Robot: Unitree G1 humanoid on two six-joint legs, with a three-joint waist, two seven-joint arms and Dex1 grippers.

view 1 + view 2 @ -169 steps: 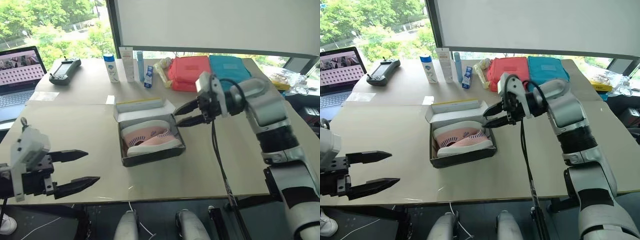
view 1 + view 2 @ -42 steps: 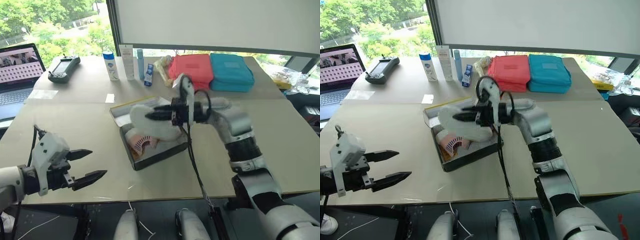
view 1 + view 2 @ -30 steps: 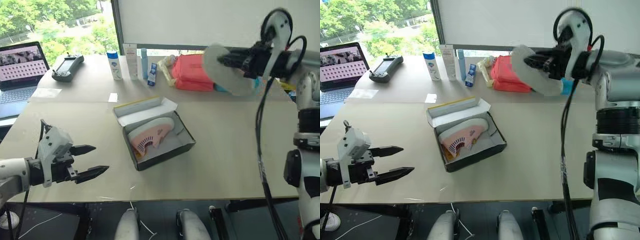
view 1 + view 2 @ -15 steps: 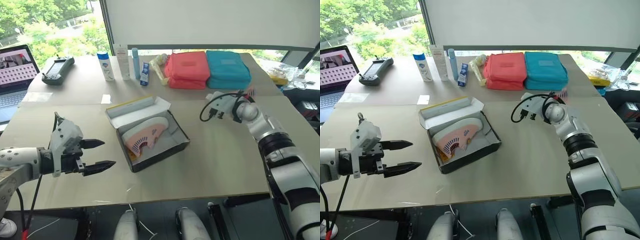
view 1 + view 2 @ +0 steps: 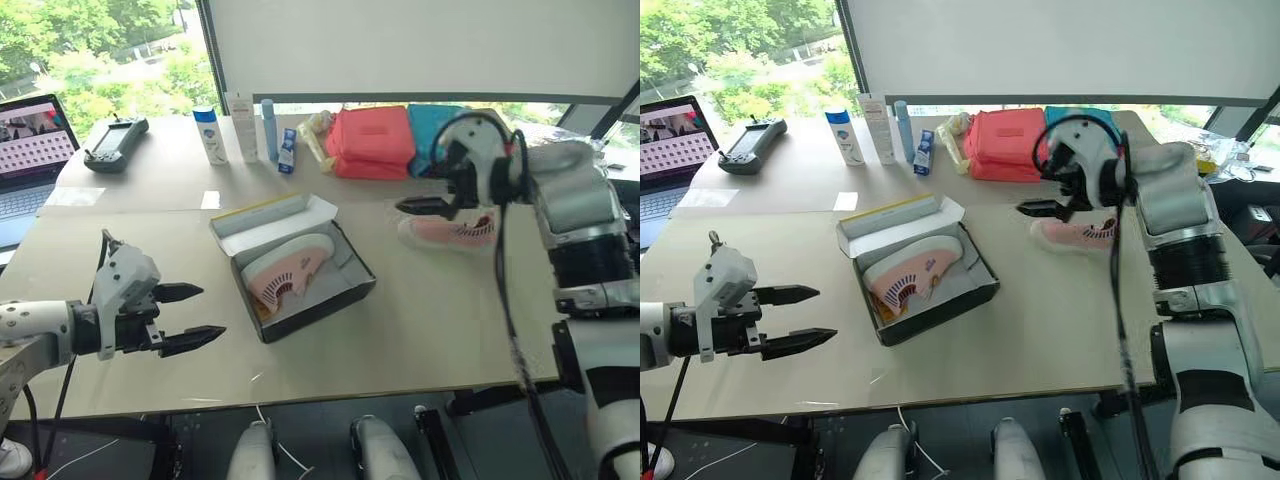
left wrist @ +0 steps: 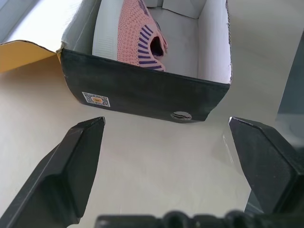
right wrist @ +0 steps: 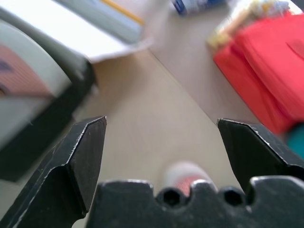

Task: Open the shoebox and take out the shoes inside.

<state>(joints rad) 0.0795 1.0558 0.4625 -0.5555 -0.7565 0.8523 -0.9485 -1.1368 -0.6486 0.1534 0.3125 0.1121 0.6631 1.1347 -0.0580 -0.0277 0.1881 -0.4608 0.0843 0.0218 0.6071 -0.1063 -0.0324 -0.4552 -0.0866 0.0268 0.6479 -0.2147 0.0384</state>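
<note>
Pale tabletop (image 5: 440, 320) under a bright window holds the open shoebox (image 5: 300, 270) at centre, one pink shoe (image 5: 290, 268) lying inside, its long axis running diagonally from the near-left corner toward the far right. Its mate, the second shoe (image 5: 452, 229), rests on the table to the box's right. My right gripper (image 5: 432, 205) hangs spread and empty just above that one. My left gripper (image 5: 190, 316), also spread and empty, points at the box's near-left end and looks nearer the boxed shoe.
</note>
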